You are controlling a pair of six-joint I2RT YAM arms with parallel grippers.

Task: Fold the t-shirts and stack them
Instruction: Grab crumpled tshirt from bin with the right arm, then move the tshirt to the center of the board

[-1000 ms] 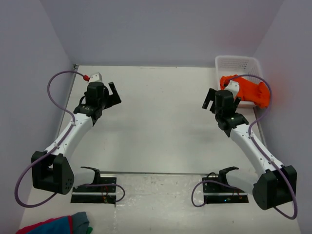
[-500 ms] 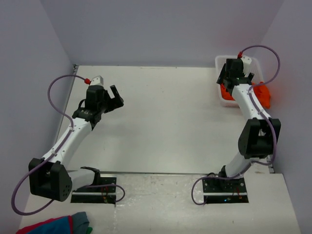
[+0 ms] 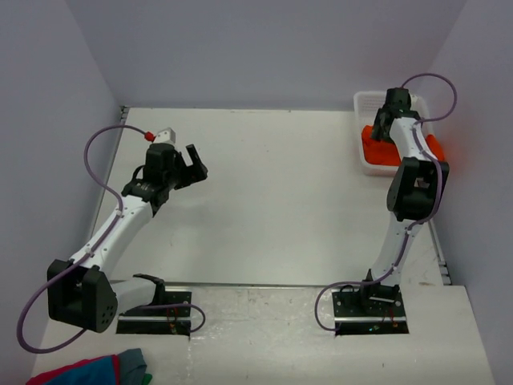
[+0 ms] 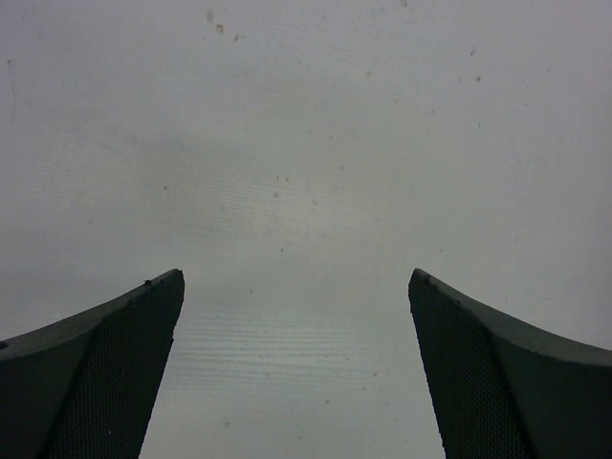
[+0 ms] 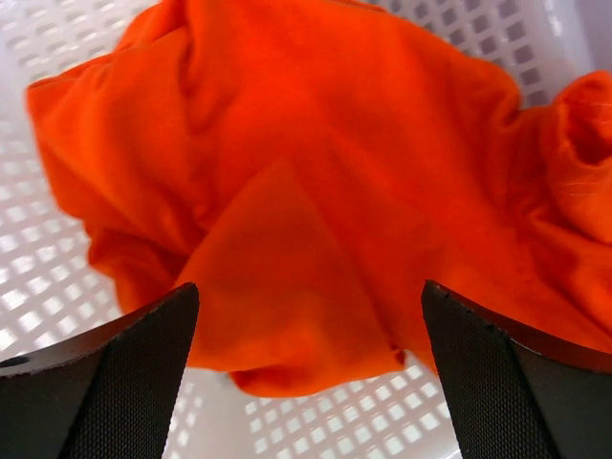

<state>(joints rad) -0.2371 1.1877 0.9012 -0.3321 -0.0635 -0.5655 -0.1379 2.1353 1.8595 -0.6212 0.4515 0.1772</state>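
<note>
Near left edge: soft, rumpled red, blue and grey cloth bundle [image 3: 96, 370]. Farther in: left gripper [image 4: 296, 277], dark mesh-textured fingers spread wide, holds nothing, hovers above smooth, faintly speckled white table [image 3: 272, 184]. Far right corner: right gripper [image 5: 311, 287], likewise splayed and empty, hangs over thin orange t-shirt [image 5: 316, 163], crumpled in folds inside white lattice plastic basket [image 5: 38, 57].

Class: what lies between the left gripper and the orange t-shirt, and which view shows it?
Beyond the left gripper, only bare white tabletop, then the white mesh basket's wall around the orange cloth t-shirt. The top external view shows it.
</note>
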